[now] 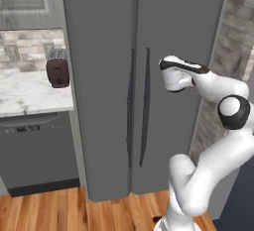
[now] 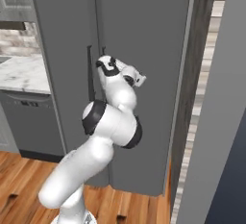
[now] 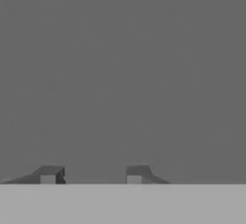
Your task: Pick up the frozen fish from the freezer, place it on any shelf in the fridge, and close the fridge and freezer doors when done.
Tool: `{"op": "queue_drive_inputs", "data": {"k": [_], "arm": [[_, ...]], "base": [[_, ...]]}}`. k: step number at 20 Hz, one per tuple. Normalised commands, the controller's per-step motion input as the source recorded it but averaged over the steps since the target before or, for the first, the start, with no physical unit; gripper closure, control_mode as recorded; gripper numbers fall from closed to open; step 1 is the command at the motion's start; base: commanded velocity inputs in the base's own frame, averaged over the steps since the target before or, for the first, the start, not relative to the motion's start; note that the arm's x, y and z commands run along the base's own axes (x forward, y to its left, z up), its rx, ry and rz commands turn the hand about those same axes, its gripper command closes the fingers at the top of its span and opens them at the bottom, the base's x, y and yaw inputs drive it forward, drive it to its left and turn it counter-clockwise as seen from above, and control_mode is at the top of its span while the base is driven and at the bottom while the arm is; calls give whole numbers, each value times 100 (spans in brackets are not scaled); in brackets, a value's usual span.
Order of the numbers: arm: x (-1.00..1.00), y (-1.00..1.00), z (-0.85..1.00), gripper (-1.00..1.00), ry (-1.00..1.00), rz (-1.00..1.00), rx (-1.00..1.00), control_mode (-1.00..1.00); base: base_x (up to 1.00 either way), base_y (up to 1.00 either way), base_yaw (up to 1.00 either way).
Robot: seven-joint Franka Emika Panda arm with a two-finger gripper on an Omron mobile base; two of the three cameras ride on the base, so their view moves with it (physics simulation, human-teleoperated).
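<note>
The tall dark grey refrigerator stands with both doors shut. The narrower freezer door point(image 1: 99, 76) is on the left and the wider fridge door point(image 1: 181, 27) on the right, each with a dark vertical handle point(image 1: 131, 111) beside the centre seam. The frozen fish and the shelf are hidden behind the shut doors. My gripper point(image 3: 91, 175) is open, with its two dark fingertips point(image 3: 48, 175) apart and nothing between them, facing flat grey door surface up close. From the base, the hand point(image 1: 173, 72) hovers just right of the fridge handle point(image 1: 146, 106), in front of the fridge door point(image 2: 144, 26).
A marble counter point(image 1: 25, 91) with a dark red appliance point(image 1: 58, 71) sits left of the refrigerator, over a grey dishwasher point(image 1: 34, 150). A brick wall point(image 1: 233, 36) rises to the right. A grey panel point(image 2: 221, 122) stands close on the far right. The floor point(image 1: 49, 210) is wood.
</note>
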Motion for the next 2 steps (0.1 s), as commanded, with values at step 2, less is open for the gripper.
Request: {"op": "queue_drive_inputs", "data": {"k": [2], "arm": [[0, 0, 0, -100, 0, 0, 0, -100]], "base": [[0, 0, 0]]}}
